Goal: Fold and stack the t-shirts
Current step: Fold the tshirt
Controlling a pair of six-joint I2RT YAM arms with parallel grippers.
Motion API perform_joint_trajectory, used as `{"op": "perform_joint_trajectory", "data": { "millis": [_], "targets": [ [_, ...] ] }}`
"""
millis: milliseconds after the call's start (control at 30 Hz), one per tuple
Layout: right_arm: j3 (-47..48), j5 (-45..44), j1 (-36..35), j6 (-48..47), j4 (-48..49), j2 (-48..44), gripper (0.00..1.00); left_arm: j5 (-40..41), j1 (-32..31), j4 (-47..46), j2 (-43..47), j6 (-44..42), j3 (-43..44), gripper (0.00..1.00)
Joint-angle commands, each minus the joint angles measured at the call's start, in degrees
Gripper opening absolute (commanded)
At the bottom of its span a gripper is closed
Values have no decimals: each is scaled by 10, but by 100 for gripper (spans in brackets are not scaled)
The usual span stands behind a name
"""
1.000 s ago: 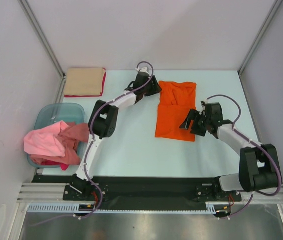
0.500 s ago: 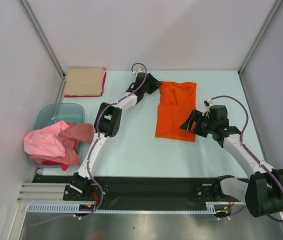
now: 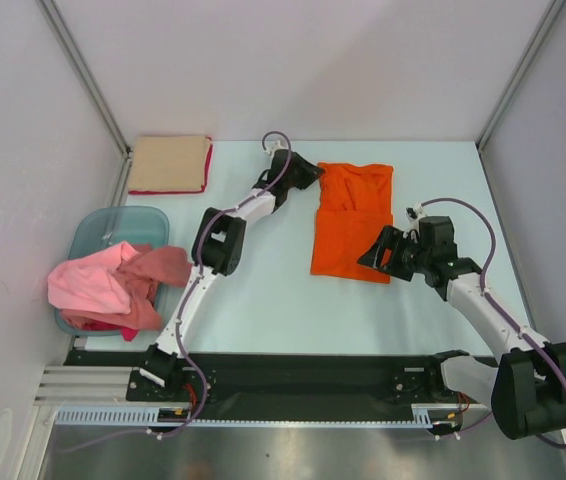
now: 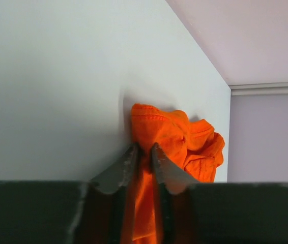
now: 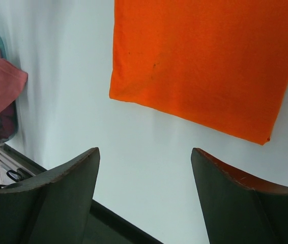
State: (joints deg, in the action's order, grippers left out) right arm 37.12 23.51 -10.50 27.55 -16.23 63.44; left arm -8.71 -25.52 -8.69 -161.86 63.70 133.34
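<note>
The bright orange t-shirt [image 3: 353, 220] lies partly folded on the table, right of the middle. My left gripper [image 3: 315, 172] is at the shirt's far left corner. In the left wrist view the left gripper [image 4: 144, 148] is shut, with a fold of the orange t-shirt [image 4: 184, 137] pinched between its narrow jaws. My right gripper [image 3: 375, 252] hovers open over the shirt's near right corner. In the right wrist view the right gripper [image 5: 145, 152] holds nothing, and the orange t-shirt [image 5: 205, 66] lies flat just beyond its fingertips.
A folded tan t-shirt [image 3: 168, 162] lies on a red one [image 3: 207, 166] at the back left corner. A pink t-shirt [image 3: 88, 282] and a reddish one [image 3: 153, 268] spill from the translucent blue-green tub [image 3: 113, 225] at the left edge.
My left gripper's jaws have closed on the orange shirt's corner. My right arm has stretched out, and its gripper has risen slightly over the shirt's near edge, still open.
</note>
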Motion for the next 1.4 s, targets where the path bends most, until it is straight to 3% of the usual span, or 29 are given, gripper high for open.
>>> {"op": "perform_joint_trajectory", "data": {
  "millis": [0, 100, 233, 333, 400, 433, 567, 600, 667, 767, 900, 967, 1067, 1167, 1367],
  "targets": [
    [-4, 21, -3, 16, 26, 0, 79, 6, 3, -43, -13, 13, 29, 19],
    [-17, 26, -7, 28, 40, 2, 79, 11, 6, -55, -32, 12, 67, 9],
    [-28, 29, -7, 29, 48, 8, 79, 24, 15, -58, -45, 25, 83, 8],
    [-33, 28, -7, 26, 52, 14, 79, 27, 25, -54, -42, 20, 87, 14],
    [-33, 29, -7, 29, 56, 21, 79, 31, 29, -34, -28, 4, 83, 27],
    [-32, 33, -7, 30, 60, 24, 79, 29, 33, -20, -22, -2, 83, 44],
    [-29, 37, -7, 38, 65, 23, 79, 12, 42, 30, 22, -29, 63, 92],
    [-28, 37, -7, 39, 61, 15, 79, 8, 42, 42, 55, -51, 41, 93],
    [-27, 23, -6, 42, 47, 5, 79, 8, 44, 80, 94, -81, 8, 93],
    [-28, -11, 1, 53, 20, -22, 80, 12, 42, 110, 206, -125, -116, 89],
    [-35, -42, 36, 77, -6, -33, 79, 23, 30, 95, 353, -137, -378, 80],
    [-43, -40, 56, 93, -6, -26, 77, 33, 9, 71, 435, -136, -462, 76],
    [-55, -48, 63, 111, 4, -17, 74, 55, -31, 20, 541, -106, -626, 71],
    [-88, -60, 65, 158, 36, -17, 70, 73, -79, -47, 614, -7, -806, 65],
    [-151, -80, 65, 256, 123, -20, 67, 145, -175, -77, 659, 102, -917, 63]
  ]
}}
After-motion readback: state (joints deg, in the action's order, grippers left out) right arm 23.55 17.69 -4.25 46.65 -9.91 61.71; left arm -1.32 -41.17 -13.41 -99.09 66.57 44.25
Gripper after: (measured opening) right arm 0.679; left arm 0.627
